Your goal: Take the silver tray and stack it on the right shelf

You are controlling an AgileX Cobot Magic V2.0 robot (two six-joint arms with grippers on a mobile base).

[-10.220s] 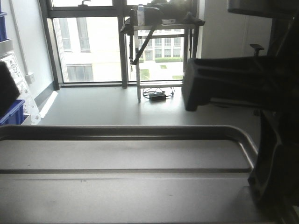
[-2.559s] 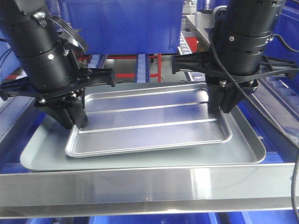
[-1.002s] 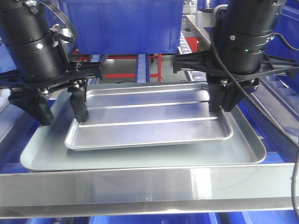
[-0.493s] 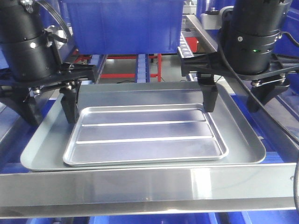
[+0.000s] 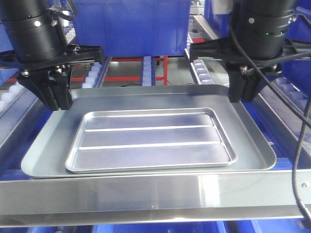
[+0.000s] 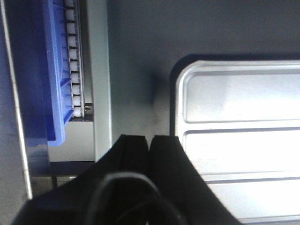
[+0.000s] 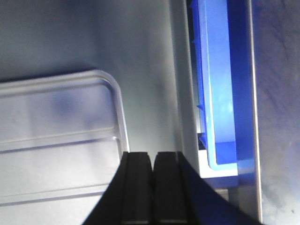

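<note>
Silver tray [image 5: 150, 141] lies flat inside the larger grey tray [image 5: 252, 145], both resting on the right shelf [image 5: 155, 191] just behind its flat steel front bar, and nothing grips it. The left gripper [image 5: 53, 94] hangs above the grey tray's back-left corner with its jaws pressed together; the left wrist view shows the 2 black fingers [image 6: 136, 150] touching, with the silver tray's corner just beside them. The right gripper [image 5: 243, 87] sits over the back-right edge, jaws likewise closed on nothing, as the right wrist view confirms.

Placement looks done, so the risk now lies in the exit. Both grippers hover close to the grey tray's rim; a low or sideways pull could clip that rim and drag the stack across the white rollers [image 5: 146, 68], which turn freely and would let it slide. The silver tray sits slightly toward the front of the grey one, loose inside it, so any knock could skew it. The blue bin [image 5: 131, 24] well behind leaves rearward room, but the right arm's cable [image 5: 303, 141] hangs near the shelf's front bar and may snag.
</note>
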